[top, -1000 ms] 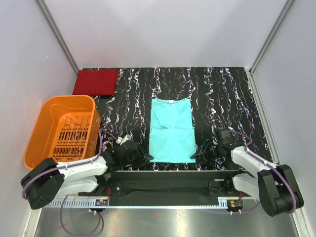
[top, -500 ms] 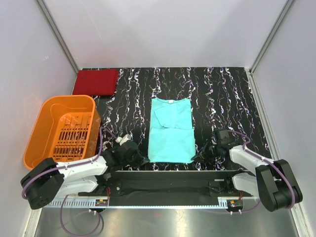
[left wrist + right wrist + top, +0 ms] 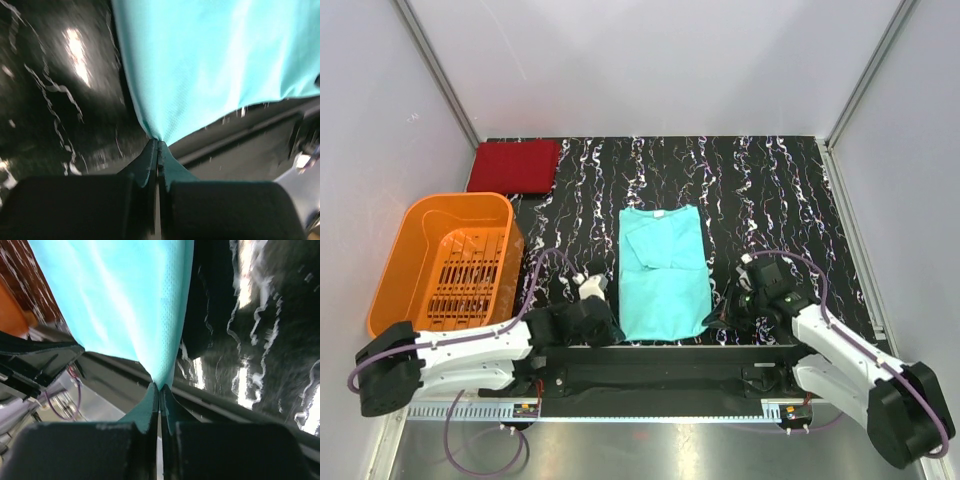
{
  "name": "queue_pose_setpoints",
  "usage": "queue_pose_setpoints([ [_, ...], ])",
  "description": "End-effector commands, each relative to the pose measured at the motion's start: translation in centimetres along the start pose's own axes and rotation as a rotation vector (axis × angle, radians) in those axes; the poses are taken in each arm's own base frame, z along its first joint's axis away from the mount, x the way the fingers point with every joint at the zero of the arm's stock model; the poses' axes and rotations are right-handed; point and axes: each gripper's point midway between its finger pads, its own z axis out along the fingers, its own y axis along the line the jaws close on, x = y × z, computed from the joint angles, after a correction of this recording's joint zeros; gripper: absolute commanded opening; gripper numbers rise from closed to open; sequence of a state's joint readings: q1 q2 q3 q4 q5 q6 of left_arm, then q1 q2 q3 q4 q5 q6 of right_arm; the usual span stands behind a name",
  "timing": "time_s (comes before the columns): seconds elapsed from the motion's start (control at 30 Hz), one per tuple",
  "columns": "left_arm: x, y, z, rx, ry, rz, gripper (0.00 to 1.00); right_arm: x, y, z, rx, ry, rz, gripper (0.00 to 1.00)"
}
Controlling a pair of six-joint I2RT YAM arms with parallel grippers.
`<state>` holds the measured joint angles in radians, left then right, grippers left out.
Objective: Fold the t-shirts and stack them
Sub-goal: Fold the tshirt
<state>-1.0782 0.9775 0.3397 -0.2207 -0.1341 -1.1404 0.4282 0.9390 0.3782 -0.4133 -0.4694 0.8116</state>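
The teal-green t-shirt [image 3: 664,272] lies in the middle of the black marbled table, sleeves folded in, its near hem lifted. My left gripper [image 3: 617,332] is shut on its near left corner; in the left wrist view [image 3: 157,142] the cloth [image 3: 210,55] rises from the closed jaws. My right gripper [image 3: 712,321] is shut on the near right corner; in the right wrist view [image 3: 160,386] the cloth [image 3: 125,300] stretches away from the jaws. The dark red t-shirt [image 3: 514,165] lies folded at the far left corner.
An orange slatted basket [image 3: 415,225] stands at the left of the table [image 3: 770,190]. A black rail [image 3: 660,352] runs along the near edge under both grippers. Grey walls close the back and sides.
Both grippers have closed in on the teal shirt's near corners and lifted them. The shirt's near hem has moved a little toward the near edge.
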Motion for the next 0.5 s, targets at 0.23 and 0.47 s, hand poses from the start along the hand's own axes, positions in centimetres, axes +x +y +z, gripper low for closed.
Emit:
queue_pose_setpoints([
  [0.23, 3.7, -2.4, -4.6, 0.047, -0.019, 0.101, 0.00, 5.3, 0.4, -3.2, -0.005, 0.082, -0.069, 0.00],
  [0.47, 2.4, -5.3, -6.8, 0.081, -0.055, 0.104, 0.00, 4.6, 3.6, -4.9, -0.084, 0.059, -0.068, 0.00],
])
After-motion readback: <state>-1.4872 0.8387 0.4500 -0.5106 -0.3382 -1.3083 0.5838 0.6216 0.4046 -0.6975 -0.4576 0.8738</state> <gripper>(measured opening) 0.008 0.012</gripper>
